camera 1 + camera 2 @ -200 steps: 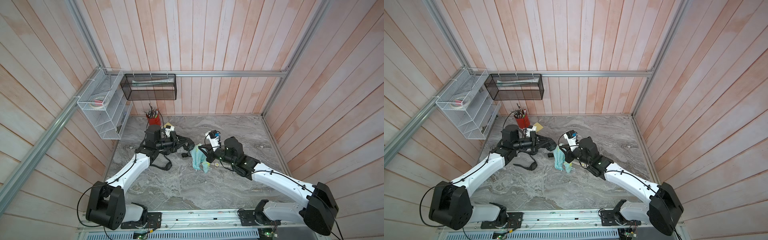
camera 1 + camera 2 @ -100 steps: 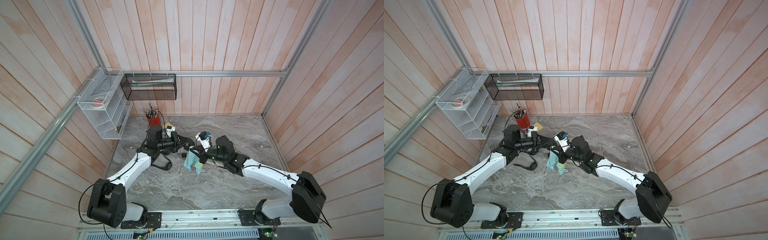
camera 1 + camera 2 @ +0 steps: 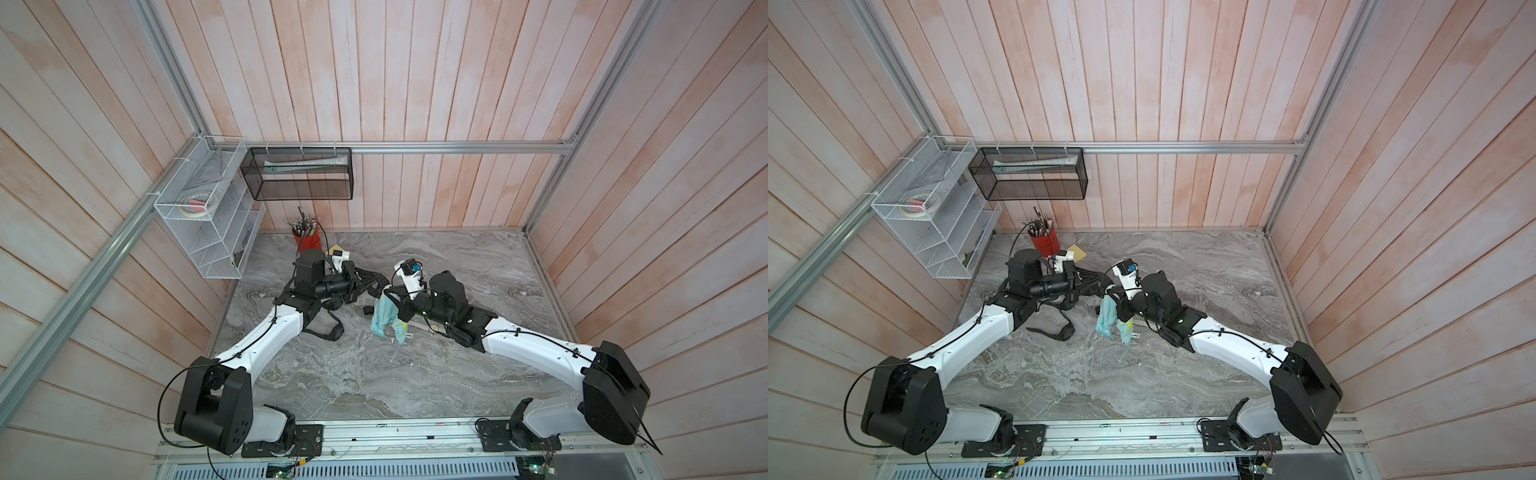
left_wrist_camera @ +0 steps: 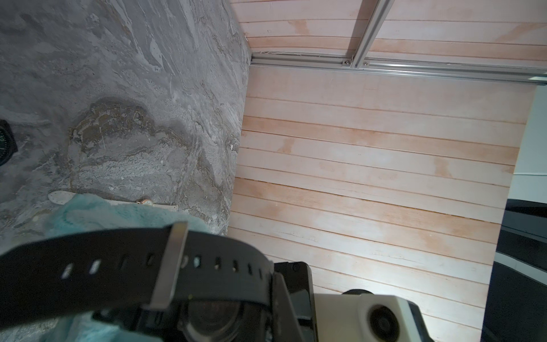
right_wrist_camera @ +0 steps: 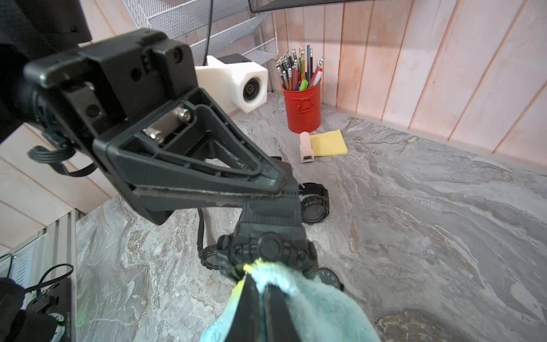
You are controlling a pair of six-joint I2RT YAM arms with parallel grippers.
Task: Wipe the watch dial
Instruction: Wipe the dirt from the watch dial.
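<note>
Grey marble tabletop (image 3: 365, 374): red pen cup (image 5: 302, 109), yellow sticky notes (image 5: 330, 142), black watch (image 5: 315, 204), pale-strap watch (image 4: 118, 202).

You've got pale wood-plank walls (image 3: 415, 83) on three sides, with aluminium rails (image 3: 457, 146) running along them. Your desk (image 3: 415, 374) is grey and marble-patterned under soft, even light. At its far left corner a white wire rack (image 3: 208, 232) hangs on the side wall, a black mesh basket (image 3: 303, 183) hangs on the back wall, and a red pen pot (image 3: 307, 239) stands below
</note>
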